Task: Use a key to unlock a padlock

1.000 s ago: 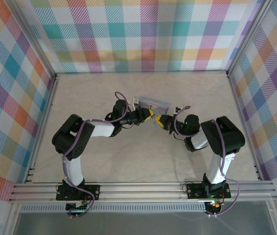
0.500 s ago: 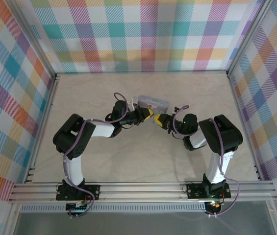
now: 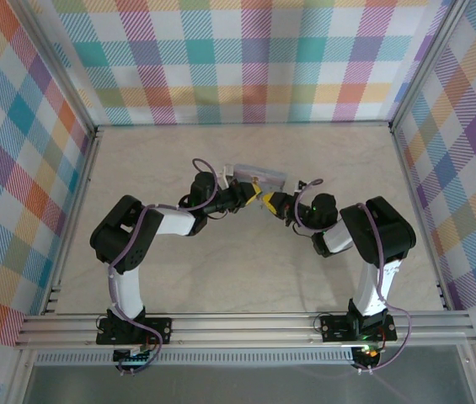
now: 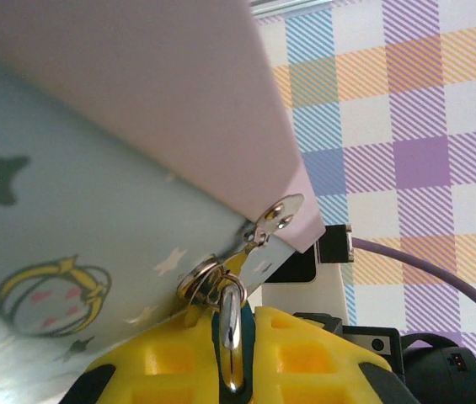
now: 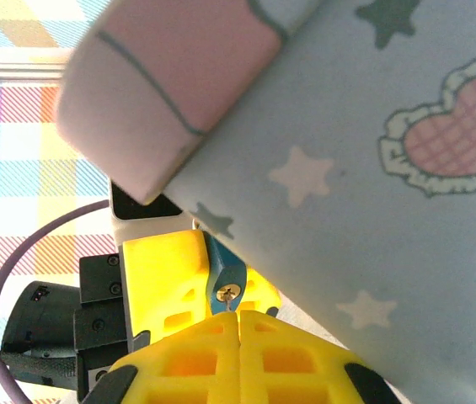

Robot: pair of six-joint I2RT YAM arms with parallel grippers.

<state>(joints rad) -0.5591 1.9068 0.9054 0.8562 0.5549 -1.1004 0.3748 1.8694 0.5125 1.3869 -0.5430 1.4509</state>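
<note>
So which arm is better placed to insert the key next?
Right. The right gripper is shut on the key, its tip at the padlock keyway; the left gripper only holds the padlock.

1. A pale blue tin box (image 3: 273,175), printed with stars and a pink heart, was near the tabletop's middle.
2. The tabletop (image 3: 246,269) was pale and marbled.
3. Pastel plaid walls (image 3: 246,59) enclosed three sides.
4. Aluminium rails (image 3: 246,328) crossed the near edge.
</note>
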